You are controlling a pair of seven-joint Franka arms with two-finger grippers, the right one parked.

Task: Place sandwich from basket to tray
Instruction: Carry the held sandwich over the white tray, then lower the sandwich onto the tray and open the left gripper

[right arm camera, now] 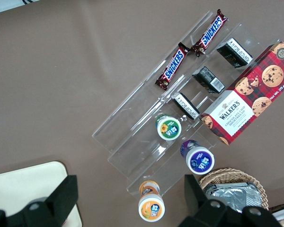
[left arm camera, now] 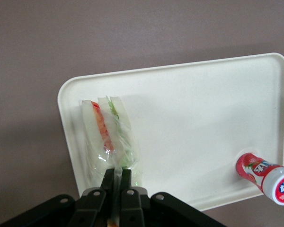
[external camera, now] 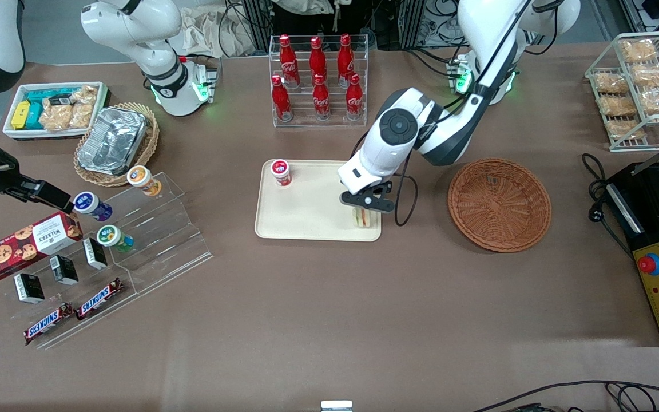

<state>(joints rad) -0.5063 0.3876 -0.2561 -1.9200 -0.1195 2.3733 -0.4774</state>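
One sandwich (left arm camera: 106, 135) hangs over the tray (left arm camera: 194, 127), at the corner nearest the basket (external camera: 499, 204). Gripper (left arm camera: 116, 182) is right above it, jaws pinched on the wrapper, long axis pointing straight away from them.

Robot lab staged as snack shop: red cola bottles in clear acrylic rack (external camera: 318, 80), tiered clear acrylic snack display (external camera: 152, 229); left arm's gripper (external camera: 365, 207) over tray.
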